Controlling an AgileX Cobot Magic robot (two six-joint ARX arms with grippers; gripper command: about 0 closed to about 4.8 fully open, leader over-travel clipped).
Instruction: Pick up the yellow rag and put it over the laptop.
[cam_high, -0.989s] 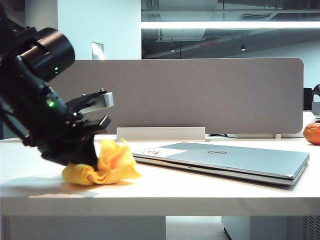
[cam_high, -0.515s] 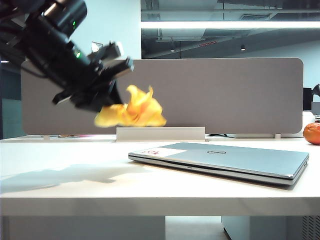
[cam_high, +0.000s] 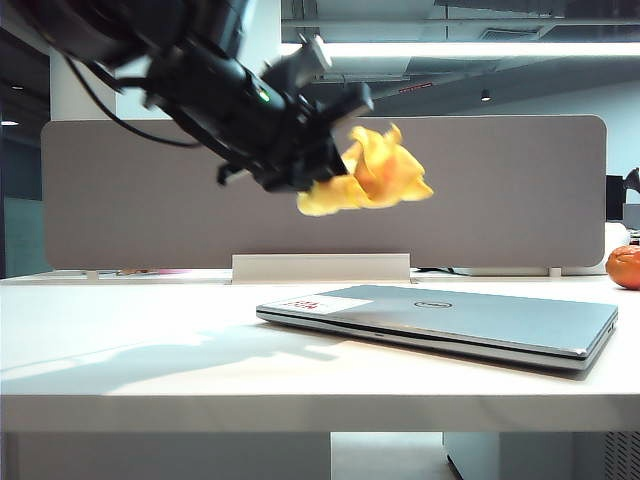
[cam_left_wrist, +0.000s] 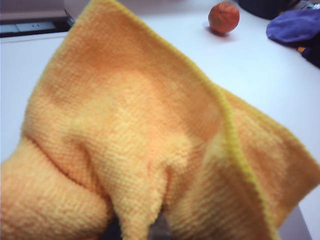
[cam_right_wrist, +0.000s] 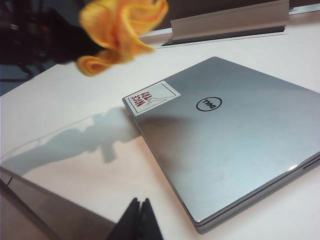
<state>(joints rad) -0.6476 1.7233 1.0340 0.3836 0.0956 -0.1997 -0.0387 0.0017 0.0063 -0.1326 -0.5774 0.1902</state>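
In the exterior view we see the left gripper (cam_high: 335, 165) high in the air at about eleven o'clock from the laptop (cam_high: 450, 322), its fingers pinched on the yellow rag (cam_high: 372, 175), which hangs bunched and clear of the table (cam_high: 130, 360). The rag sits above the laptop's near-left corner region, not touching it. The laptop lies closed and flat on the table, its round logo (cam_right_wrist: 209, 103) up and a white-and-red sticker (cam_right_wrist: 152, 97) at one corner. In the left wrist view the rag (cam_left_wrist: 140, 145) fills nearly the whole picture, with an orange fruit (cam_left_wrist: 223, 17) beyond it on the table. In the right wrist view we see the right gripper (cam_right_wrist: 140, 217) well above the table, at about seven o'clock from the laptop, fingertips pressed together and holding nothing.
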